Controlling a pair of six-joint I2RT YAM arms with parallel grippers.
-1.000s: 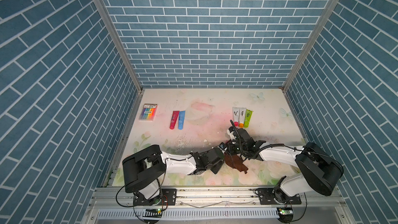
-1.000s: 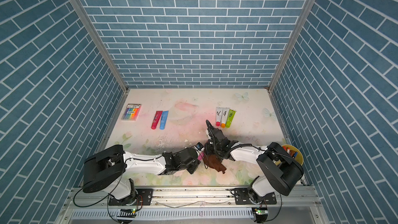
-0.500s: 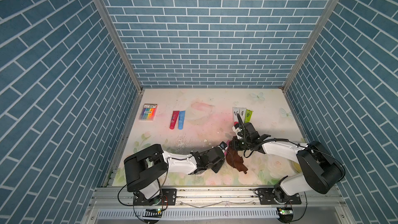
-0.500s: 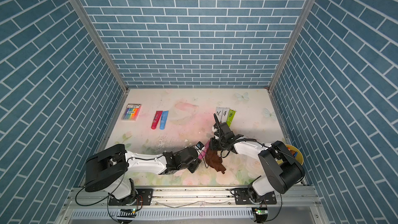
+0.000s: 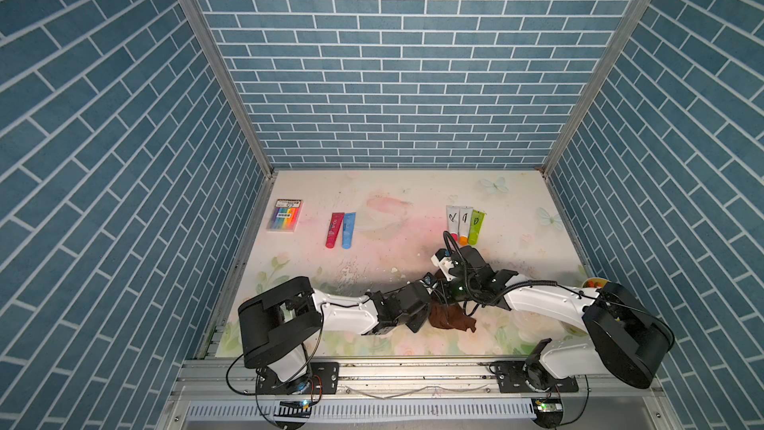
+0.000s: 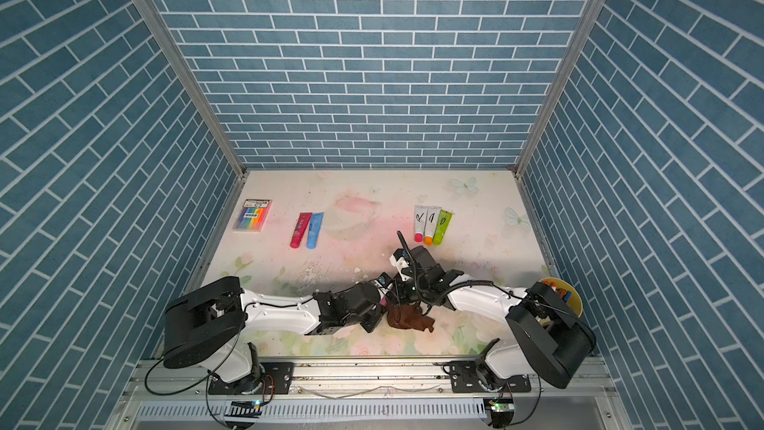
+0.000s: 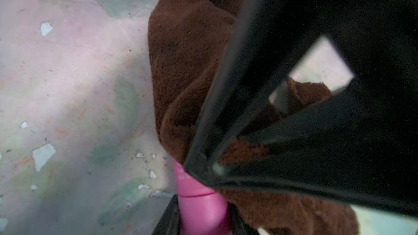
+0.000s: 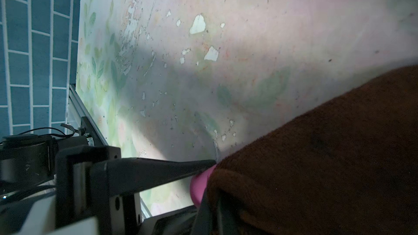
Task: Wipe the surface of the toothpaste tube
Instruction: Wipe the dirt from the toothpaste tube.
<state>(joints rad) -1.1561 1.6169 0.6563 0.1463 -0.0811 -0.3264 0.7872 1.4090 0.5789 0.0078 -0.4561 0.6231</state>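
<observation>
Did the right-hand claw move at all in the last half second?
Yes. The right gripper has drawn back from the three marked tubes, toward the near edge of the table.

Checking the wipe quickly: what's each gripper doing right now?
Left gripper: closed on the pink toothpaste tube.
Right gripper: closed on the brown cloth.
</observation>
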